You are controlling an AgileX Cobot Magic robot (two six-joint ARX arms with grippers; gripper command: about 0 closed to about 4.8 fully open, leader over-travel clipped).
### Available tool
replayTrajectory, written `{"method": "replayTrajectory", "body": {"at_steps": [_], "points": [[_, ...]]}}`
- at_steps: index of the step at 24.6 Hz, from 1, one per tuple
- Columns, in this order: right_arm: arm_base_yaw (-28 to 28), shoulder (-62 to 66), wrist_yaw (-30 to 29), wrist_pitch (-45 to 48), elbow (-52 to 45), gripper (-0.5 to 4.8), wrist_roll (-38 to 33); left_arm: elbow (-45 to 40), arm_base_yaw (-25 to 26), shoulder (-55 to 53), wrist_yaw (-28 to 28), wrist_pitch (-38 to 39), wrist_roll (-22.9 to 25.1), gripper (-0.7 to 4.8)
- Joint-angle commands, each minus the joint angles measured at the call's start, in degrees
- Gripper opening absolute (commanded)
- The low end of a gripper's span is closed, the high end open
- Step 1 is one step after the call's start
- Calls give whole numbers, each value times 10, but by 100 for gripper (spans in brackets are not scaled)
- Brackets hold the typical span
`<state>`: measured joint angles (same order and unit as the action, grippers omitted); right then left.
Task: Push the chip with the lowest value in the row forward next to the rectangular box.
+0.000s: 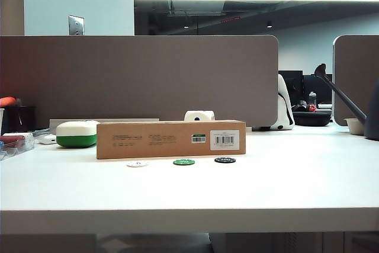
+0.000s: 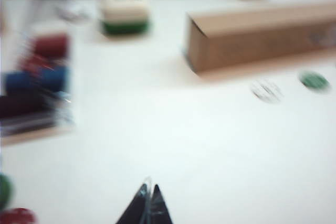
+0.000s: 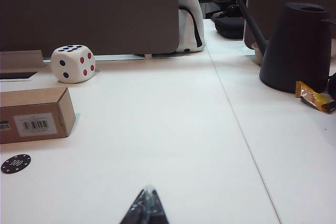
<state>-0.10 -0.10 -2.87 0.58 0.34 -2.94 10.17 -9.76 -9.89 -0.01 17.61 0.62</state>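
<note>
On the bench point(image 1: 296, 188), the rectangular box point(image 1: 170, 139) lies closed, contents not visible. Just in front of it the row runs white, green, black: the chip point(image 1: 137, 163), white, sits near the box's left part, apart from its face; green chip point(image 1: 183, 162) and black chip point(image 1: 225, 160) lie beside it. A white-and-green case point(image 1: 77, 133) stands closed at the box's left end. A clear tray point(image 2: 37, 85) at far left holds stacked red, blue and dark chips. Left gripper point(image 2: 146, 203) hovers over bare bench, jaws pressed together, well short of the row. Right gripper point(image 3: 146, 203) likewise, jaws closed, empty, well short of the black chip.
</note>
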Motion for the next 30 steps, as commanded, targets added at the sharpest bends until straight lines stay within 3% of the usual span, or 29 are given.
{"method": "replayTrajectory", "body": {"at_steps": [1, 6, 13, 17, 19, 24, 27, 30], "points": [[0, 0, -12, 8, -3, -5, -36, 52, -49, -81, 2, -6, 4, -5], [0, 0, -25, -12, -3, -5, -256, 177, -132, -278, 2, -6, 4, -5], [0, 0, -98, -16, -3, -4, -271, 302, -164, -477, 2, -50, 4, -5], [0, 0, -156, -16, -3, -5, -273, 311, -165, -545, 2, -107, 4, -5], [0, 0, -172, -12, -2, -5, -293, 311, -165, -555, 2, -106, 4, -5], [0, 0, -267, 93, 0, -5, -352, 311, -164, -559, 0, -101, 4, -5], [1, 1, -271, 109, 19, -5, -400, 311, -164, -559, 1, -101, 4, -5], [1, 9, -271, 84, 55, -5, -404, 311, -164, -559, 1, -101, 4, -5]]}}
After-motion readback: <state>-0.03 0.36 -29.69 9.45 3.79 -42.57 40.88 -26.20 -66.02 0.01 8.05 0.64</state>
